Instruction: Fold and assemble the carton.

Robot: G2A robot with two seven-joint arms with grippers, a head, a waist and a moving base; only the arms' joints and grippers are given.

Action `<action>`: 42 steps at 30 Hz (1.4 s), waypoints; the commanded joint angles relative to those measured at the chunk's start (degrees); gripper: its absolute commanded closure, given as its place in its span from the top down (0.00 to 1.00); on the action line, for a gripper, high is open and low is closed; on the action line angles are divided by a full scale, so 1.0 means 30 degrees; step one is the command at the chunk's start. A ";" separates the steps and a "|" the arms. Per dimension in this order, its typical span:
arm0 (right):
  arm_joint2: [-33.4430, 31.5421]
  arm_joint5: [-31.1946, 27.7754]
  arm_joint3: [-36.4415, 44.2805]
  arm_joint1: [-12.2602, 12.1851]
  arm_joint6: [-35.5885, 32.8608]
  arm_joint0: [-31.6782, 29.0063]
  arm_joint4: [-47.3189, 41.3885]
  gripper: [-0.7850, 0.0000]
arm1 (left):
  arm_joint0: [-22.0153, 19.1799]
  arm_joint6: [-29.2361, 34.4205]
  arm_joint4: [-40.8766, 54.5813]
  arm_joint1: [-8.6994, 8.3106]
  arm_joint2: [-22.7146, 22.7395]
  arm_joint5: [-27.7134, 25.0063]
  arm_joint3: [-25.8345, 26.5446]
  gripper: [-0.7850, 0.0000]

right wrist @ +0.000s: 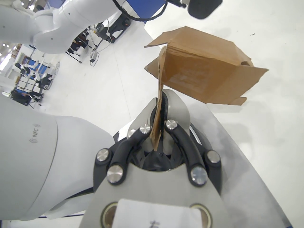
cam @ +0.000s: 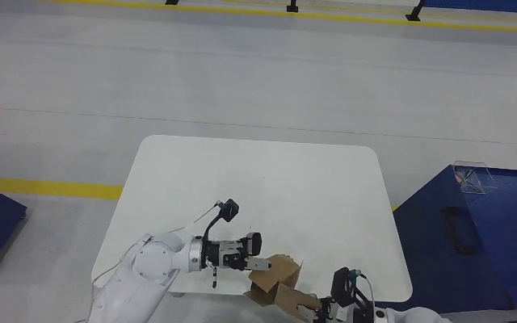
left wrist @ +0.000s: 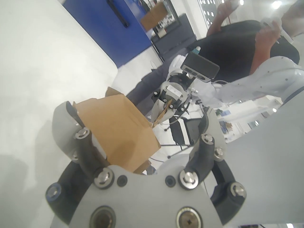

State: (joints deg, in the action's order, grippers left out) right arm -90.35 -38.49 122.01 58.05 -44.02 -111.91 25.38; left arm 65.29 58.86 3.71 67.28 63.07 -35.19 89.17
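Over on the left, the left end effector hangs low over the near part of the white tabletop, spread wide near one end of the brown carton. One finger stands clear of the carton. The other finger stands clear of it too, so the cardboard is not clamped on this side.

The carton is at the near edge of the tabletop, about midway along it. From here I can't tell whether it rests on the surface or is held just off it. Its long axis runs slantwise to that edge, from one end effector towards the other. The open mouth faces the right arm, flaps splayed, with one broad flap sticking out sideways.

The right end effector is closed tight on a narrower flap, pinching the cardboard edge-on between its fingers. Farther right, beside the tabletop, stands a blue cabinet with a clear plastic box on top.
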 commanded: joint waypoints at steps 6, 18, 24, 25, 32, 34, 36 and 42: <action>-0.0696 0.1136 -0.1089 -0.0353 -0.2577 0.1565 -0.5387 0.00 | 0.2534 -0.0473 -0.5656 -0.0838 0.3009 0.3978 0.4796 1.00; -0.0746 0.1184 -0.2004 -0.0685 -0.4225 0.2624 -0.8093 0.00 | 0.2330 0.0011 -1.1138 -0.0773 0.0412 0.9938 0.6901 1.00; -0.0705 0.0666 -0.1910 -0.0794 -0.4287 0.2769 -0.8300 0.00 | 0.1079 0.0648 -1.0740 -0.0580 -0.0657 1.0914 0.5899 1.00; -0.0707 0.0456 -0.1899 -0.0813 -0.4296 0.2778 -0.8292 0.00 | 0.0898 0.0717 -1.0523 -0.0547 -0.0785 1.0985 0.5716 1.00; -0.0626 -0.0143 -0.1733 -0.0923 -0.4064 0.2702 -0.7935 0.00 | -0.0225 0.0563 -0.9698 -0.0315 -0.1750 1.0979 0.4487 0.93; -0.0560 -0.0185 -0.1718 -0.0947 -0.3933 0.2769 -0.7964 0.00 | -0.0533 0.0439 -0.9668 -0.0246 -0.2026 1.1018 0.4187 0.84; -0.0540 -0.0229 -0.1708 -0.0976 -0.3830 0.2819 -0.7966 0.00 | -0.0804 0.0384 -0.9702 -0.0192 -0.2260 1.1084 0.3928 0.84; -0.0589 -0.0307 -0.1873 -0.1080 -0.3685 0.3021 -0.8328 0.00 | -0.1348 0.0193 -0.9792 -0.0028 -0.3101 1.0865 0.3496 0.74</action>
State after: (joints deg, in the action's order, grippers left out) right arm -92.13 -39.36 116.52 54.86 -55.09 -102.95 0.56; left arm 61.53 59.35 -25.71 67.10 54.33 -2.60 99.95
